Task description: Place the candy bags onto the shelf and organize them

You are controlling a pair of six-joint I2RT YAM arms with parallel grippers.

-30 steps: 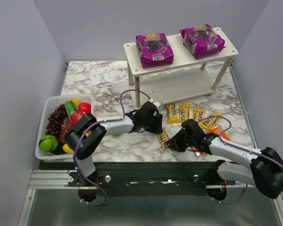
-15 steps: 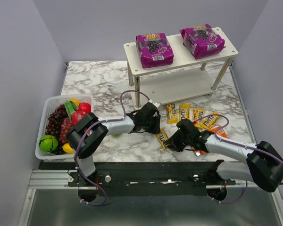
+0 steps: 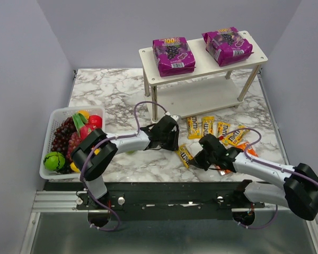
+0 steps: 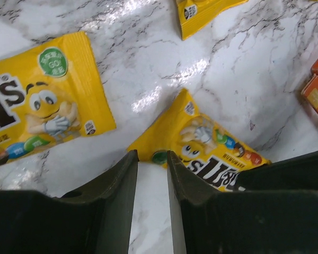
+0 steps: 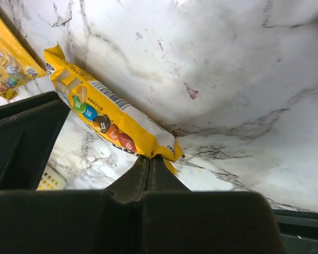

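one small yellow packet (image 3: 184, 155) lies flat on the marble table (image 3: 116, 84), closest to the arms and apart from the row of other yellow packets (image 3: 208, 126) just beyond it. its long axis runs roughly near to far, leaning a little left at the far end. the right claw (image 5: 150, 160) sits at one short end, fingers pressed together on the crimped seam, so that end looks pinched. the left claw (image 4: 151, 159) meets the opposite corner, fingers almost touching; whether they nip the corner i cannot tell. the shelf (image 3: 200, 59) stands well beyond, past the row, with two purple pouches (image 3: 173, 55) on its top board. i judge the right arm has the hold for the carry.
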